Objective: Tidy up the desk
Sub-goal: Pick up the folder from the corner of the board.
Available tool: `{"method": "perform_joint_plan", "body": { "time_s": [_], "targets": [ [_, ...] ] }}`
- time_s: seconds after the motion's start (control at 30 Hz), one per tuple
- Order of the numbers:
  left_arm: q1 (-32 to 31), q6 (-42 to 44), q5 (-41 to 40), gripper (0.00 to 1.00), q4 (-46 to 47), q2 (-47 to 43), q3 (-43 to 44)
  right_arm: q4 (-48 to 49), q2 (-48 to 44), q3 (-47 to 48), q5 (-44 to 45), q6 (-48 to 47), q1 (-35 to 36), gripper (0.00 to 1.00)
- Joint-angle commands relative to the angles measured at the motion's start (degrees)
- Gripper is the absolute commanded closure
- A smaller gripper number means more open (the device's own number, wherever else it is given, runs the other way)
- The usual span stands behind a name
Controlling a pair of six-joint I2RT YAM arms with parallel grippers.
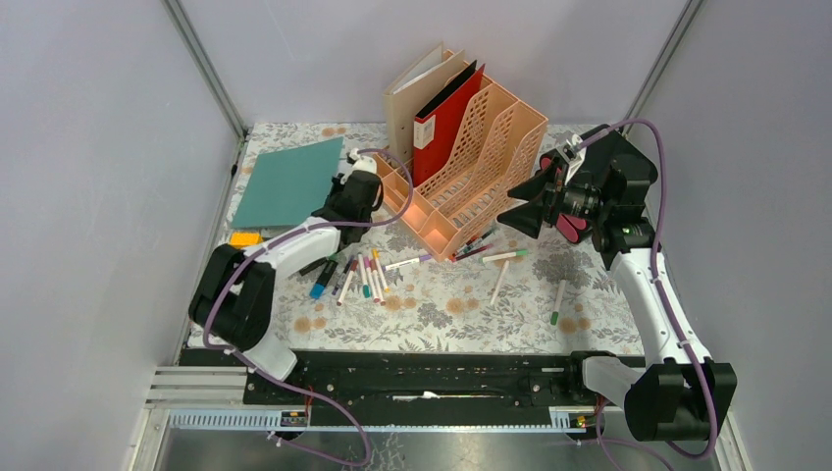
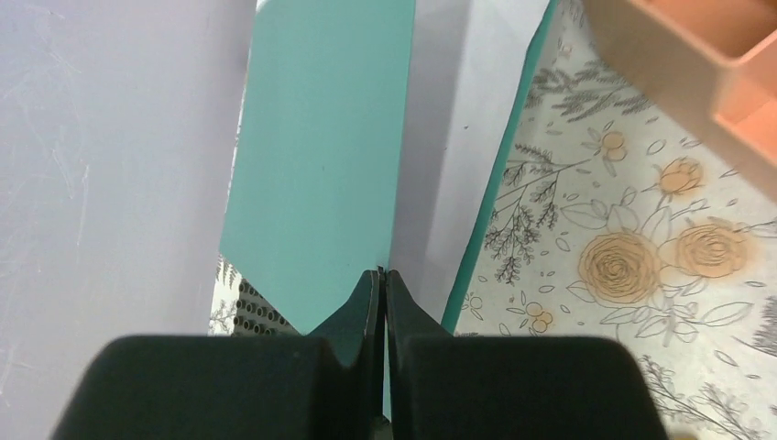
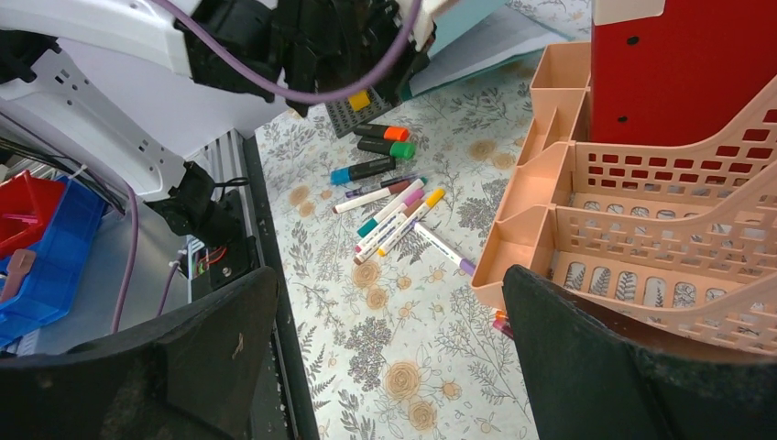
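Observation:
The desk [image 1: 461, 314] wears a whitish cloth printed with leaves and flowers. A teal folder [image 1: 289, 182] lies at its far left. My left gripper [image 1: 358, 186] is at the folder's right corner. In the left wrist view that gripper [image 2: 383, 275] is shut on the edge of the teal cover [image 2: 321, 156], which stands raised off the white inner sheet. My right gripper [image 1: 525, 211] hovers open at the right of the peach file rack [image 1: 471, 167]. In its own view the right gripper [image 3: 389, 284] has nothing between its fingers.
The rack holds a red binder [image 1: 442, 128] and a beige folder [image 1: 412, 93]. Several markers [image 1: 363, 275] lie scattered in front of it, with loose pens [image 1: 500, 280] to the right. A yellow item [image 1: 245, 238] sits at the left edge. Grey walls enclose the desk.

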Motion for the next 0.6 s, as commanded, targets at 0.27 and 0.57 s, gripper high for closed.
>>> {"method": "perform_joint_plan", "body": {
  "time_s": [0.27, 0.57],
  "targets": [
    [0.08, -7.27, 9.76, 1.00, -12.35, -9.88, 10.41, 4.96, -0.57, -0.76, -2.60, 3.02, -0.32, 0.00],
    [1.48, -12.20, 22.36, 1.00, -14.91, -18.14, 10.54, 7.09, -0.66, -1.39, -3.36, 5.04, -0.32, 0.00]
  ]
}}
